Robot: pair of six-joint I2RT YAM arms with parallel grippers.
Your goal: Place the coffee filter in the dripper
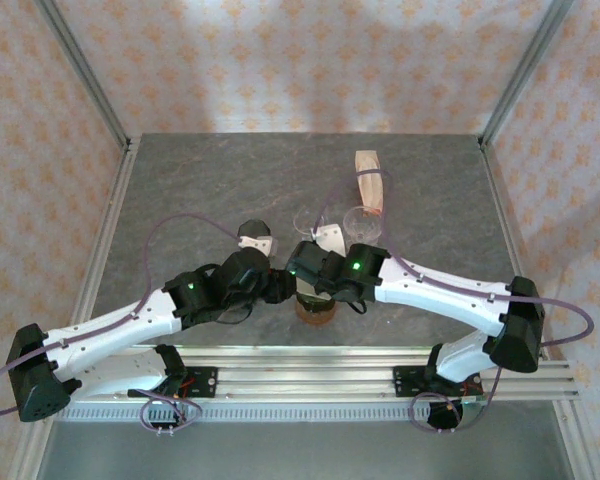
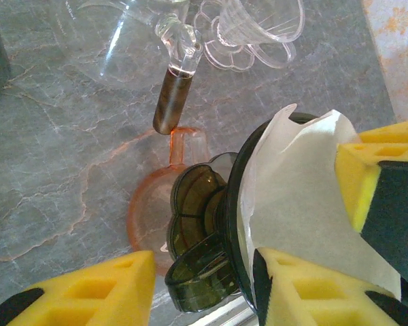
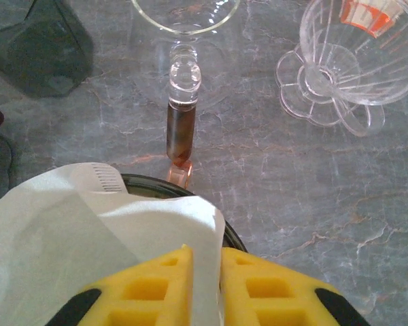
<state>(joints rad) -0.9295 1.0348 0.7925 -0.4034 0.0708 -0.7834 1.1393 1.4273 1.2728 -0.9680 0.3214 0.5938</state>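
Currently the white crimp-edged coffee filter (image 3: 75, 224) is pinched in the yellow foam-padded right gripper (image 3: 202, 285), over the rim of the smoky dripper (image 2: 190, 204). The left gripper (image 2: 207, 272) is spread astride it, its grip not discernible; orange print on the paper bag behind a clear ribbed dripper (image 3: 340, 75) is unreadable.

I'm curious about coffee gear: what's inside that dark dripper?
A white paper filter, its edge pinched by the right gripper. The paper hides the inside bottom of the dark dripper.

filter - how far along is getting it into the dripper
Done: the right gripper has the filter pinched. In hand: the filter lies in the mouth of the dark dripper, much of it sticking out, with the left gripper straddling that dripper. Left: settle it fully in and release.
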